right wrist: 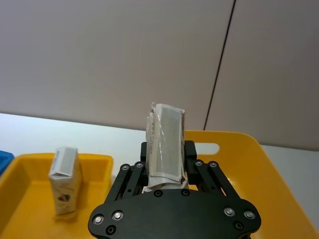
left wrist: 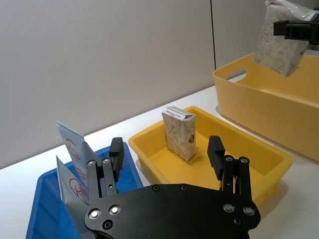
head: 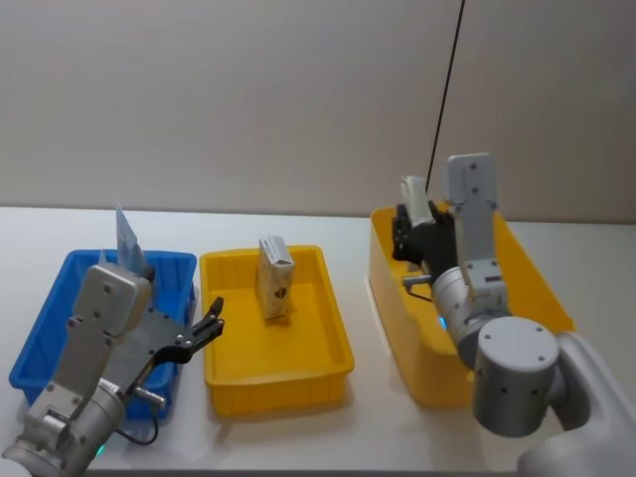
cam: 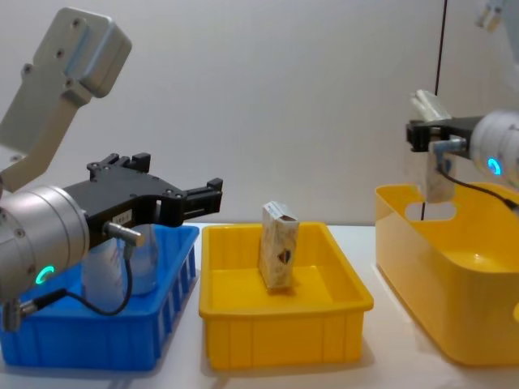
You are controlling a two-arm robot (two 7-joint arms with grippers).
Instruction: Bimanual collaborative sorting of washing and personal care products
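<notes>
A small cream box (head: 275, 278) with a dark emblem stands upright in the middle yellow tray (head: 328, 378); it also appears as the box (left wrist: 179, 133) and the box (cam: 278, 245). Pale blue-white tubes (head: 127, 238) with red marks lean in the blue bin (head: 40, 343), also seen as the tubes (left wrist: 72, 149). My left gripper (head: 209, 323) hovers open over the blue bin's right edge, with nothing between its fingers, its tips toward the tray. My right gripper (right wrist: 167, 154) is shut on a second cream box (right wrist: 166, 142), held above the large yellow bin (head: 542, 288).
The three containers sit side by side on a white table: blue bin at left, yellow tray in the middle, deep yellow bin (cam: 454, 300) with handle slots at right. A plain wall (head: 248, 99) stands behind, with a black cable (head: 447, 89) running down it.
</notes>
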